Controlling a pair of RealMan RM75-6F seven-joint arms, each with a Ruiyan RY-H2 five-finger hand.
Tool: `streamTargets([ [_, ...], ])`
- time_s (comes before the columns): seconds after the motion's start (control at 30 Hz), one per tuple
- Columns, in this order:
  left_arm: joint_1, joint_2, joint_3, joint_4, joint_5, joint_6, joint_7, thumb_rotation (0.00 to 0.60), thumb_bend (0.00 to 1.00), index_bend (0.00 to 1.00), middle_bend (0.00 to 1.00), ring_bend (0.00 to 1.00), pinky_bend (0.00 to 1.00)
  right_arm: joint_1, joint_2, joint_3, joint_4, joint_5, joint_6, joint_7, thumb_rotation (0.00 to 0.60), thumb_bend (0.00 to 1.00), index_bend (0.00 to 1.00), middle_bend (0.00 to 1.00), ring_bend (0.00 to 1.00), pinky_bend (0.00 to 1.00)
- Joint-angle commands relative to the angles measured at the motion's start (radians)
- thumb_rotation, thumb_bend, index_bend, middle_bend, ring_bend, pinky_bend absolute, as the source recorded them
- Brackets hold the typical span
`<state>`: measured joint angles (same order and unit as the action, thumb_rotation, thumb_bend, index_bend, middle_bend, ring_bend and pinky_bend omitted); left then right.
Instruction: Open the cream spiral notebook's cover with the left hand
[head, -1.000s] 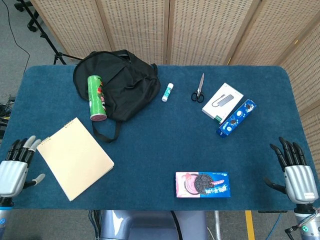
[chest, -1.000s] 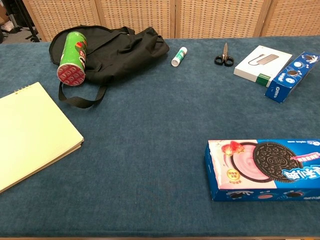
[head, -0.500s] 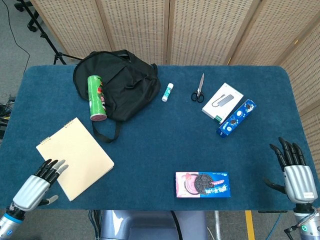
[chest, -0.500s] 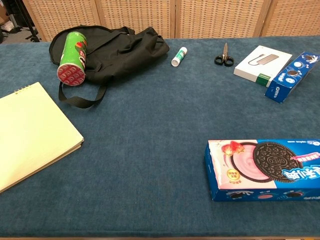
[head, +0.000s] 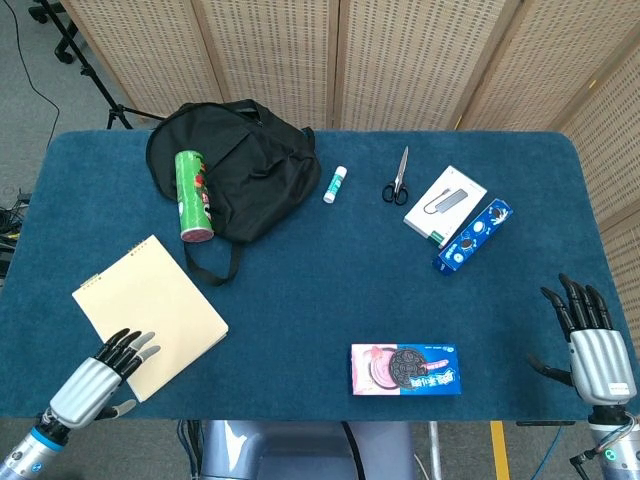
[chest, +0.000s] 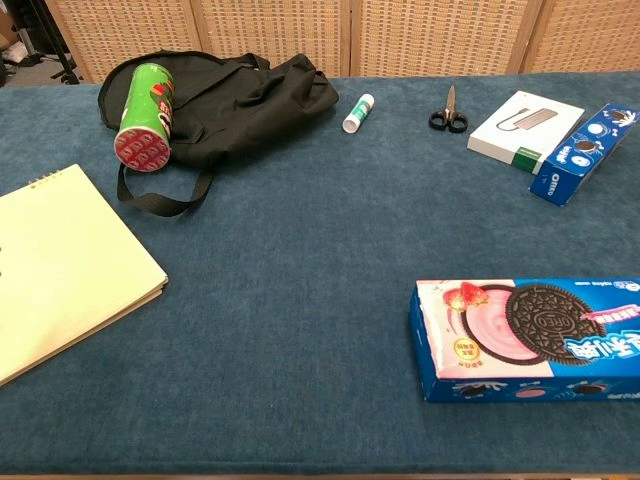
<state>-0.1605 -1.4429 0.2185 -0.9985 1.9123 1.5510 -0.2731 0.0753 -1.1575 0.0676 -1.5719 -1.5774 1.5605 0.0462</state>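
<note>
The cream spiral notebook (head: 150, 314) lies closed on the blue table at the front left, its spiral binding along the far-left edge; the chest view shows its cover (chest: 65, 260) at the left border. My left hand (head: 98, 380) hovers at the notebook's near corner, fingers spread and pointing up-right over the cover's front edge, holding nothing. My right hand (head: 593, 345) stays at the table's front right edge, fingers spread and empty. Only my left hand's fingertips just show in the chest view, at its left edge.
A black bag (head: 235, 170) with a green chip can (head: 193, 195) lies behind the notebook. A glue stick (head: 335, 184), scissors (head: 397, 178), a white box (head: 446, 204) and a blue cookie pack (head: 473, 235) sit further right. A cookie box (head: 405, 369) lies at the front centre.
My left hand has moved from the table's left edge rightward and nearer, arriving at the notebook's near corner. The notebook and my right hand have not moved.
</note>
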Motion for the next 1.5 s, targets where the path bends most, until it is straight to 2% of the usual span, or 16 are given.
streamTargets([
  [0.03, -0.002, -0.008, 0.007, 0.01, -0.001, -0.007, 0.002, 0.6, 0.15, 0.18, 0.0, 0.0, 0.03, 0.0, 0.002, 0.0, -0.003, 0.001, -0.002, 0.006, 0.6, 0.0, 0.11, 0.0, 0.0, 0.0],
  [0.33, 0.003, -0.042, 0.015, 0.065, -0.01, 0.003, -0.012, 0.6, 0.15, 0.25, 0.0, 0.0, 0.03, 0.0, 0.012, 0.006, -0.007, 0.014, -0.005, 0.026, 0.6, 0.0, 0.11, 0.0, 0.0, 0.0],
  [1.5, -0.025, -0.094, 0.025, 0.15, -0.033, -0.011, -0.044, 0.6, 0.15, 0.3, 0.0, 0.0, 0.03, 0.001, 0.021, 0.012, -0.012, 0.031, -0.017, 0.045, 0.6, 0.0, 0.11, 0.0, 0.0, 0.0],
])
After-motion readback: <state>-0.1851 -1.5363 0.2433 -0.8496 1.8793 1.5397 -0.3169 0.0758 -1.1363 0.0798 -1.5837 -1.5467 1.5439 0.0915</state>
